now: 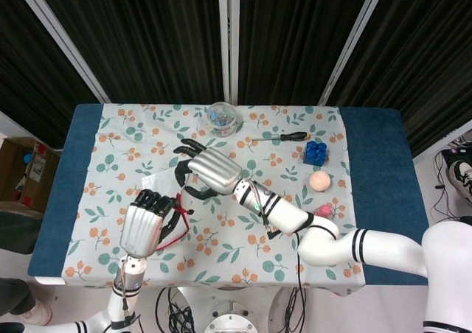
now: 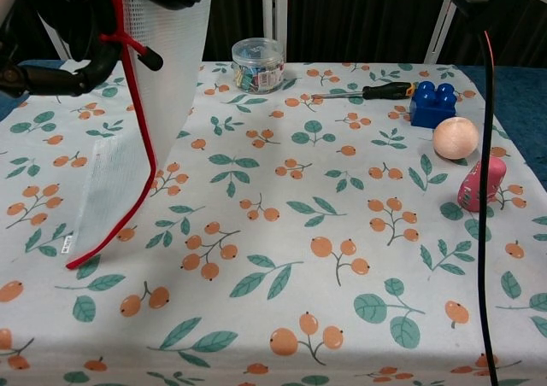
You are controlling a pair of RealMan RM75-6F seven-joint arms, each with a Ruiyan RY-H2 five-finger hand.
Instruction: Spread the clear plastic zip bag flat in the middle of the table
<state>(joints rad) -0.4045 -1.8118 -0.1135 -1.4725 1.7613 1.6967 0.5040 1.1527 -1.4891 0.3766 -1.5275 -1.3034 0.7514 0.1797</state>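
On the floral tablecloth (image 1: 243, 256), the silver left hand (image 1: 141, 228) and the silver right hand (image 1: 210, 169) both grip the clear plastic zip bag with red edge (image 1: 171, 200) between them. At twelve o'clock stands a round clear container (image 1: 221, 118); toward two o'clock lie a black-handled screwdriver (image 1: 282, 137), a blue toy block (image 1: 316, 152) and a peach ball (image 1: 318, 180).

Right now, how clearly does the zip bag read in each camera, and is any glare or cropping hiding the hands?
Chest view: the zip bag is sharp, its mesh and red edge plain, with no glare; both hands are cropped at the top edge. Head view: even light and soft shadows; the left hand and right hand show whole, but the clear bag nearly vanishes against the tablecloth.
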